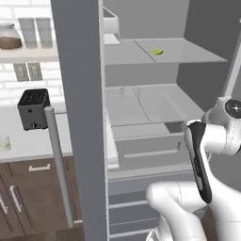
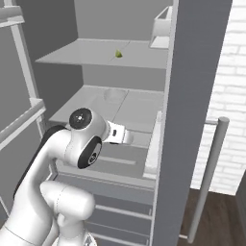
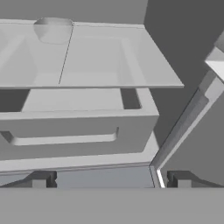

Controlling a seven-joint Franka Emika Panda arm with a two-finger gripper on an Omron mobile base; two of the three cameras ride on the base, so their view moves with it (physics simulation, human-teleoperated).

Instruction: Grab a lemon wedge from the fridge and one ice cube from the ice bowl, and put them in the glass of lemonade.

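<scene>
- My tool is spread wide, holding nothing, facing the fridge drawer
- The lemon wedge sits on the shelf well above it

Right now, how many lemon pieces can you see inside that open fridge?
1. A single lemon wedge lies on the upper shelf of the fridge, around its middle. Others could be hidden in the drawers below.
</scene>
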